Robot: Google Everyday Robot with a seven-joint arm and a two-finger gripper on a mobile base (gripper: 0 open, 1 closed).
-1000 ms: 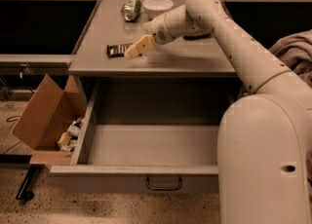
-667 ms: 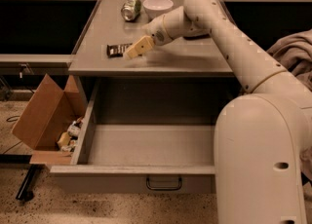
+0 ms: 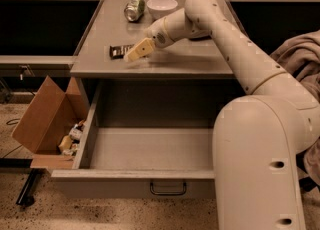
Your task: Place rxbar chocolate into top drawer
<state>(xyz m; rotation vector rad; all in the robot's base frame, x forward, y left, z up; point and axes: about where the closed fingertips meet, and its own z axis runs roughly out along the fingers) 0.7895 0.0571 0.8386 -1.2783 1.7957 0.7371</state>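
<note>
The rxbar chocolate (image 3: 118, 50), a flat dark bar with pale lettering, lies on the grey cabinet top (image 3: 170, 59) near its left front. My gripper (image 3: 136, 52) reaches down from the right and sits right at the bar's right end, covering that end. The top drawer (image 3: 150, 149) is pulled wide open below the cabinet top and its inside is bare. Its dark wire handle (image 3: 168, 189) shows at the front centre.
A crushed can (image 3: 134, 10) and a white bowl (image 3: 161, 6) stand at the back of the cabinet top. A brown cardboard box (image 3: 47, 119) with scraps sits on the floor left of the drawer. My arm and base (image 3: 260, 139) fill the right side.
My gripper has edged slightly left and down toward the bar. The bar and the drawer have not moved.
</note>
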